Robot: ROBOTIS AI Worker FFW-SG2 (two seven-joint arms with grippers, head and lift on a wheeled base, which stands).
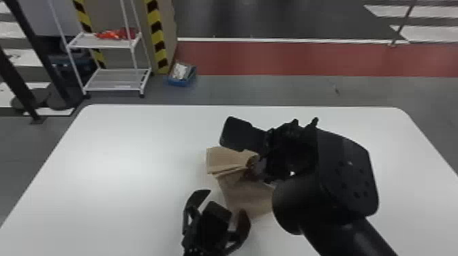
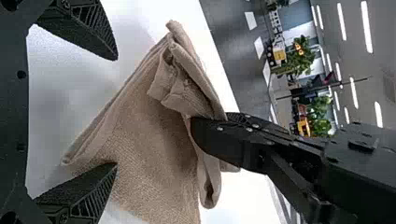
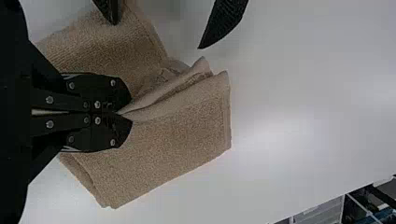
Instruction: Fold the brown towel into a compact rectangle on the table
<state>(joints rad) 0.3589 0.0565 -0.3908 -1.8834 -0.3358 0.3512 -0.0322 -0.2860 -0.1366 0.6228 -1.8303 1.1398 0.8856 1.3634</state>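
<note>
Right hand [image 3: 125, 114] pinching brown towel [image 3: 173, 144]; left hand [image 1: 225, 201] spread, towel's near end [image 1: 254, 202] just to its right.

One brown towel [image 1: 225, 158] lies on one white table [image 1: 119, 153]. There are two grippers: the left gripper [image 1: 225, 202] on the near side, the right gripper [image 1: 272, 160] farther right, with two black fingers [image 2: 88, 32] each. Beyond the table, on the far left, are one white rack [image 1: 116, 80] with two shelves [image 1: 85, 41], two yellow-and-black striped strips [image 1: 156, 34] and, right of the rack, one blue box [image 1: 177, 82] on the floor. Farther off runs one red floor band [image 1: 289, 58]
</note>
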